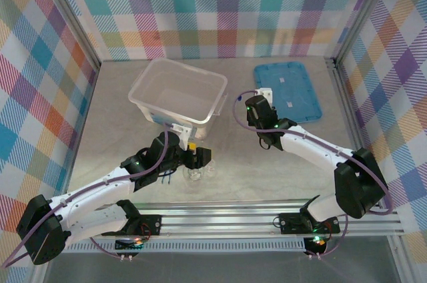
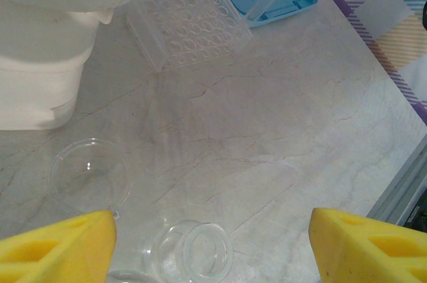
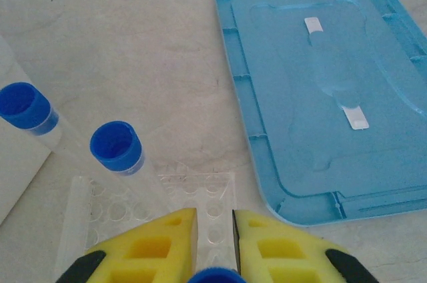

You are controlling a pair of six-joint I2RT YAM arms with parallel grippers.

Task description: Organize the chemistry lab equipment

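My left gripper hangs open, its yellow fingers wide apart over the table. Between and below them a tiny clear cup lies on its side. A round clear glass dish rests to its left. My right gripper is shut on a thin clear tube with a blue cap, held over a clear rack. Two more blue-capped tubes stand in that rack.
The large translucent plastic box stands at the back left of centre. The flat blue lid lies at the back right, beside the rack. An aluminium rail runs along the near edge.
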